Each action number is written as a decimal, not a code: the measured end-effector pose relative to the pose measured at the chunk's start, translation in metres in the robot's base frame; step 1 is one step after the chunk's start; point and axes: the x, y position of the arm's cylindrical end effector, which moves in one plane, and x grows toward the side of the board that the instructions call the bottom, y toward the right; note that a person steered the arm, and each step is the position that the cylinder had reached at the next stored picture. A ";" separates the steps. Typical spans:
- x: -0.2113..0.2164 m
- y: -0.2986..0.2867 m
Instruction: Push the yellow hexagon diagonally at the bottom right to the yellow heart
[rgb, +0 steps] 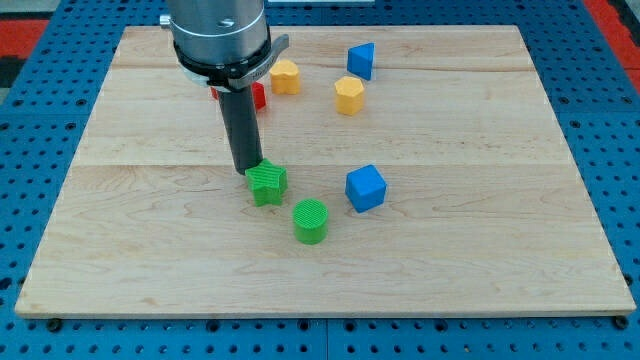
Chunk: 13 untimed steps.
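- A pale wooden tabletop (480, 250) is seen on a blue perforated base (620, 150); no container is shown, and every block lies straight on the wood.
- No jaws are carried by this arm, so nothing can be reported apart, together or clamped; only a dark rod is fitted, hanging upright from the arm's grey housing (220, 35).
- The rod's lower end, my tip (247, 172), is found just at the upper left edge of the green star block (267, 184); whether the two touch cannot be told.
- The yellow hexagon (349, 95) is placed well apart from the green star, toward the view's top and right.
- No clear long axis is shown by the yellow hexagon, and which way it points cannot be told.
- The yellow heart (285, 77) is set above the green star, near the view's top, left of the hexagon.
- A red block (258, 97) is seen above the green star, largely hidden behind the rod; its shape cannot be made out.
- A green cylinder (311, 221) is set just below and right of the green star.
- A blue cube (365, 188) lies to the green star's right.
- A second blue block (361, 61) is found far up and right of the green star.
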 end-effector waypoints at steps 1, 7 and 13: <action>-0.018 -0.010; -0.138 0.122; -0.079 0.127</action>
